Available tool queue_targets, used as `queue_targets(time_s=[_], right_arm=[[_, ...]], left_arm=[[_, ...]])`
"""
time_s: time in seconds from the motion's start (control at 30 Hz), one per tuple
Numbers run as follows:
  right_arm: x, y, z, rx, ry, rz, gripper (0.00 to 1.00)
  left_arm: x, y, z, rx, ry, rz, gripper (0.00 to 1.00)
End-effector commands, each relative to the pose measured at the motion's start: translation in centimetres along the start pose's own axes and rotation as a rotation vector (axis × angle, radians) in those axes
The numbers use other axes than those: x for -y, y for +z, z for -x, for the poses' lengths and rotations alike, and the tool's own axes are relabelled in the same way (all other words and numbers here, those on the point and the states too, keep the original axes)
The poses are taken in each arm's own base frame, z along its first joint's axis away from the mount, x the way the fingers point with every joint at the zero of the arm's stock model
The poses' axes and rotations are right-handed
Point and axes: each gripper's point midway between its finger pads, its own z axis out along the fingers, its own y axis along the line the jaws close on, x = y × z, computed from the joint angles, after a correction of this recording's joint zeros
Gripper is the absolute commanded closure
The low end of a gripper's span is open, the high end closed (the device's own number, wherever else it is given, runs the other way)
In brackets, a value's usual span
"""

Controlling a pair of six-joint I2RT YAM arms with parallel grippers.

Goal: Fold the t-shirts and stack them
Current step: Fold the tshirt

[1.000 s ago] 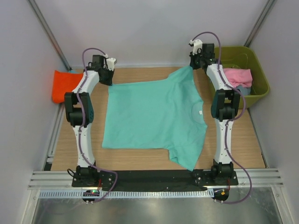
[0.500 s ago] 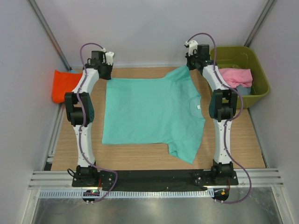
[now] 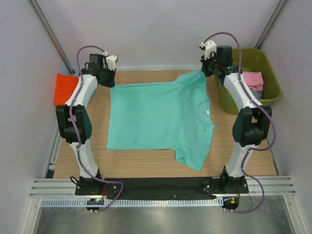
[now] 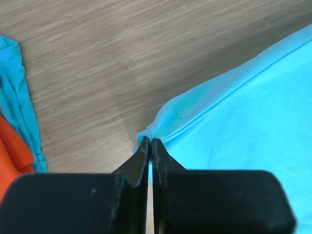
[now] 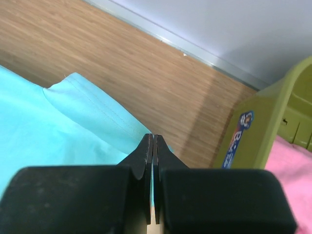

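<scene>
A teal t-shirt (image 3: 158, 122) lies spread on the wooden table, its far edge held up, collar to the right. My left gripper (image 3: 108, 79) is shut on its far left hem corner, seen pinched at the fingertips in the left wrist view (image 4: 149, 140), where the teal cloth (image 4: 243, 126) stretches right. My right gripper (image 3: 208, 73) is shut on the far sleeve; in the right wrist view (image 5: 153, 136) the sleeve (image 5: 92, 112) runs into the closed jaws. An orange t-shirt (image 3: 63, 87) lies folded at far left. A pink t-shirt (image 3: 253, 79) lies in the bin.
The olive-green bin (image 3: 270, 95) stands at far right, close to my right gripper; its wall (image 5: 253, 131) fills the right wrist view's right side. Blue cloth (image 4: 17, 97) lies beside the orange t-shirt (image 4: 12, 146). The back wall is just beyond both grippers.
Both grippers have lifted the teal shirt's far edge, and the shirt shifted slightly away from the near edge. Both arms' elbows swung outward.
</scene>
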Motion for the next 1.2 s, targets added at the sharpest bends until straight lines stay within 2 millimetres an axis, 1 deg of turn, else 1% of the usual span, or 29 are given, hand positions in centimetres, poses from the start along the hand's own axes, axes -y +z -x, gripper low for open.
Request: queue_targets(time_s=[0.0,0.03,0.07,0.13,0.17,0.23,0.3,0.33,0.47,0.57,0.63,0.67,0.7,0.77,0.9,1.03,1.17], right_arm=[[-0.8,-2.0,-0.4,0.009,-0.025,0.01,0.99],[-0.8,-3.0,-0.1,0.018,-0.029,0.006,0.99],[-1.3,-3.1,-1.3,-0.003,-0.024,0.016,0.99],[-1.7,-3.7,-1.6,0.0,-0.023,0.022,0.99],[-2.0,-4.2,-2.3,-0.012,-0.019,0.026,0.99],[-2.5,-4.6,-2.9,-0.017,-0.017,0.036,0.99],[-3.0,-5.3,-3.7,-0.029,-0.013,0.044,0.99],[-3.3,-5.7,-4.2,-0.034,-0.011,0.046,0.99],[-4.2,-6.8,-5.5,-0.051,0.002,0.065,0.99],[-4.7,-7.4,-6.2,-0.065,0.008,0.072,0.99],[-4.7,-8.0,-6.1,-0.061,0.006,0.07,0.99],[-5.0,-8.1,-6.6,-0.069,0.011,0.077,0.99],[-5.1,-8.4,-6.4,-0.063,0.01,0.078,0.99],[-5.7,-8.6,-7.1,-0.079,0.022,0.097,0.99],[-6.5,-8.6,-8.5,-0.101,0.038,0.118,0.99],[-8.2,-8.7,-10.2,-0.137,0.051,0.159,0.99],[-9.8,-9.3,-11.6,-0.167,0.053,0.193,0.99]], left_arm=[[1.1,-2.3,-0.1,0.023,0.011,-0.023,1.0],[1.3,-3.0,0.1,0.034,0.013,-0.023,1.0],[1.4,-3.2,-0.1,0.031,0.012,-0.023,1.0],[1.6,-3.8,-0.7,0.026,0.01,-0.023,1.0],[1.8,-4.0,-0.9,0.024,0.007,-0.025,1.0],[1.9,-4.1,-1.8,0.009,0.001,-0.026,1.0],[2.0,-4.5,-2.0,0.007,0.001,-0.021,1.0],[2.1,-4.6,-2.6,-0.003,0.0,-0.022,1.0],[2.2,-4.8,-3.5,-0.017,-0.003,-0.019,1.0],[2.4,-5.0,-4.0,-0.024,-0.015,-0.023,1.0],[2.7,-5.1,-4.3,-0.027,-0.017,-0.03,1.0],[2.9,-5.1,-4.6,-0.033,-0.02,-0.033,1.0],[2.9,-5.3,-4.7,-0.033,-0.022,-0.032,1.0],[3.0,-5.4,-5.1,-0.042,-0.024,-0.034,1.0],[3.4,-5.1,-6.5,-0.088,-0.032,-0.053,1.0],[3.7,-4.2,-8.4,-0.158,-0.053,-0.071,1.0],[3.9,-3.8,-9.6,-0.194,-0.065,-0.081,1.0]])
